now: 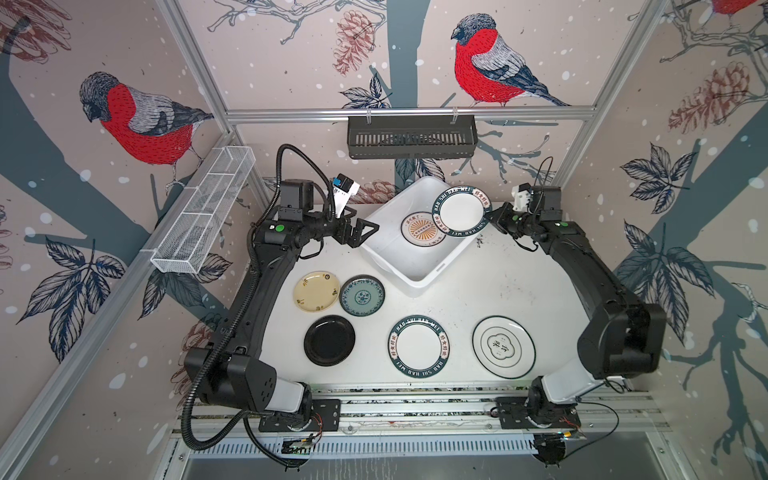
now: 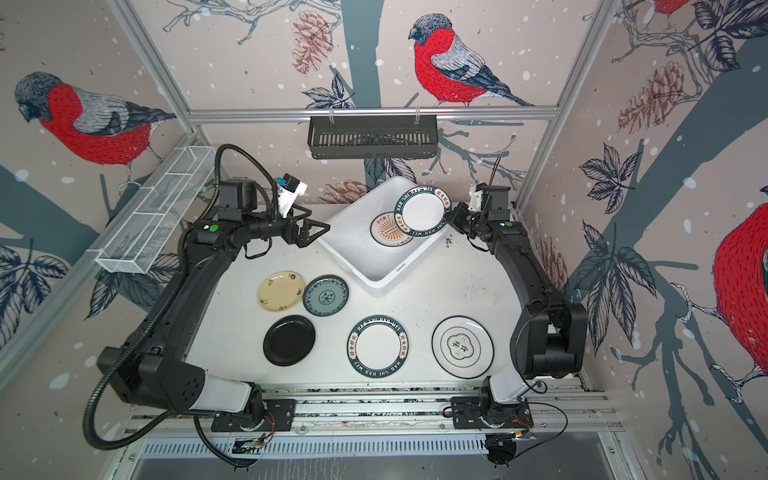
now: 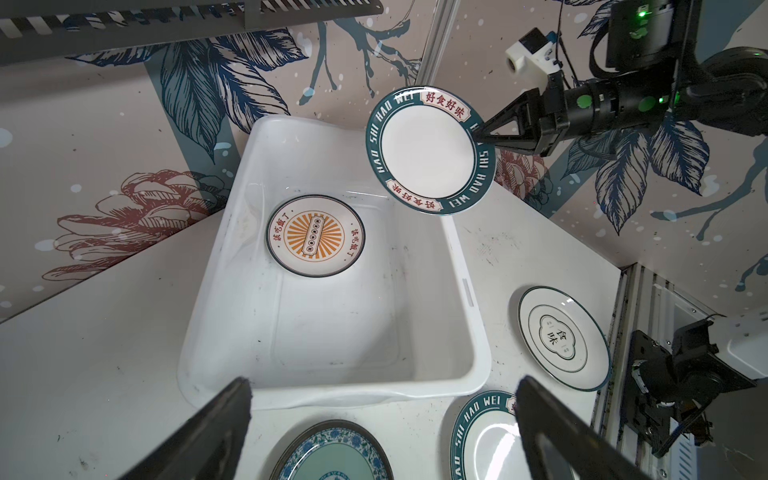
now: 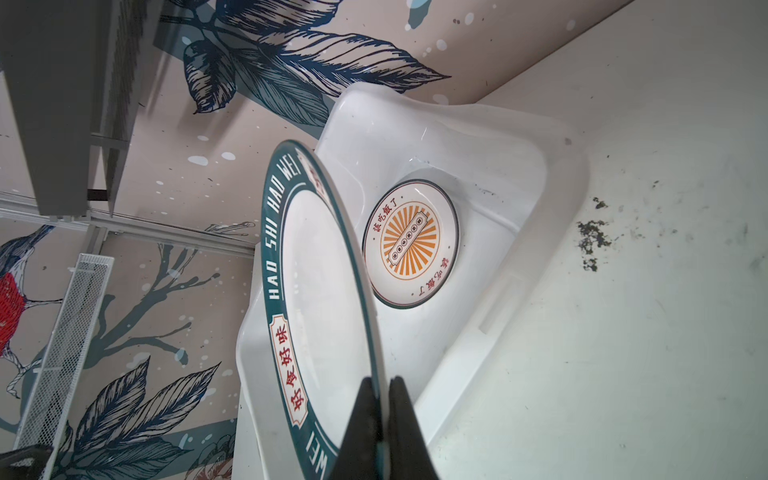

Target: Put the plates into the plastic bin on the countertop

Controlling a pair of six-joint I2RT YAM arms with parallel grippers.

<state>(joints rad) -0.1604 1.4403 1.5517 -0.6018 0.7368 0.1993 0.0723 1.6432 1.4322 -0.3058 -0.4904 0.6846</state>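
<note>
We see the fingers of the right gripper (image 3: 477, 136) pinching a round white plate with dark lettered rim (image 3: 428, 149), tilted over the white plastic bin (image 3: 332, 328); the fingers of the left gripper (image 1: 365, 233) stand spread.

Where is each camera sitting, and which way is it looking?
Both top views: high above the arm bases, side by side, looking down on the countertop and plastic bin; left arm and right arm show whole.
Left wrist: on the left arm, looking past the open left tool into the bin; its two fingers show.
Right wrist: on the right arm, looking along the right tool, shut on the lettered plate, toward the bin.
Shared: both wrist views see the brown-patterned plate lying in the bin.
</note>
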